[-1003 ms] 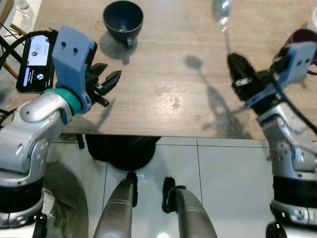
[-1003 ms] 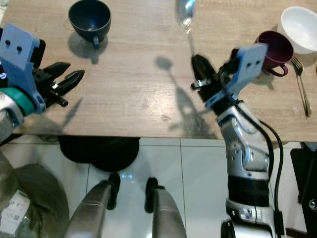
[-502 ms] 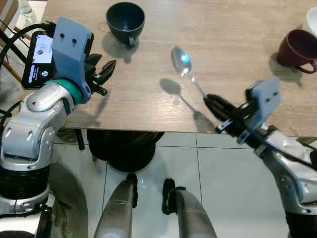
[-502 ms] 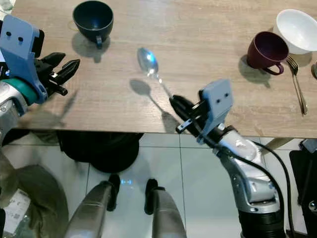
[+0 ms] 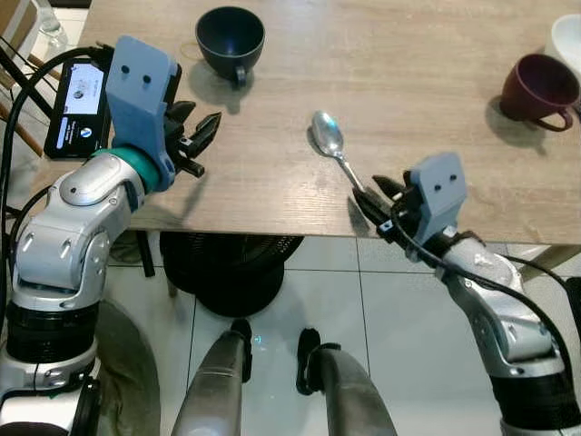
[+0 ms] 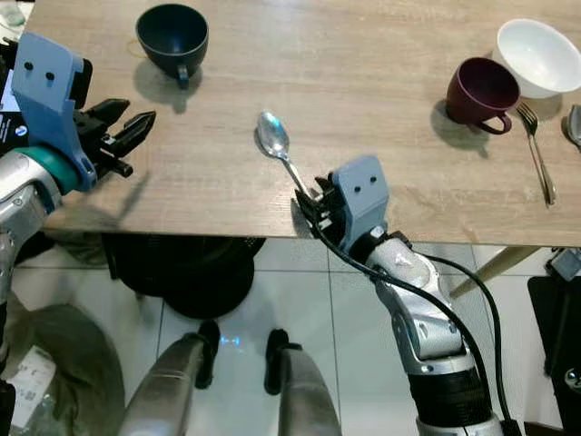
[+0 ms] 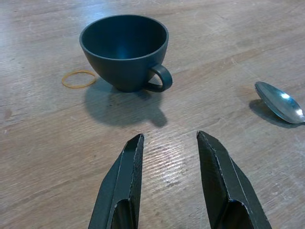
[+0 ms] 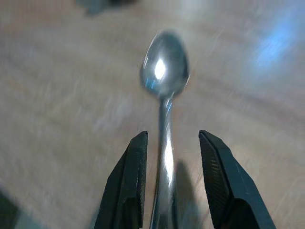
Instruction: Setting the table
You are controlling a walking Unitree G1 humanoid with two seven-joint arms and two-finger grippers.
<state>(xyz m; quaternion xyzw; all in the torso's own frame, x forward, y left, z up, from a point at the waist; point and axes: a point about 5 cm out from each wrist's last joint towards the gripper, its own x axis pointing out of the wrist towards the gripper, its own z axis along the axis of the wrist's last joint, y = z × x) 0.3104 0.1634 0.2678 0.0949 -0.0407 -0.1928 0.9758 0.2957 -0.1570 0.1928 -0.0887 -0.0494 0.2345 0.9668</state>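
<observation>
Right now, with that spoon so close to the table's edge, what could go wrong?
The spoon lies with its handle between the right gripper fingers, which look parted, right at the wooden table's near edge. If the gripper drags back, the spoon might slide off onto the floor. The left gripper hovers open near the dark cup; a forward reach could knock it over.
</observation>
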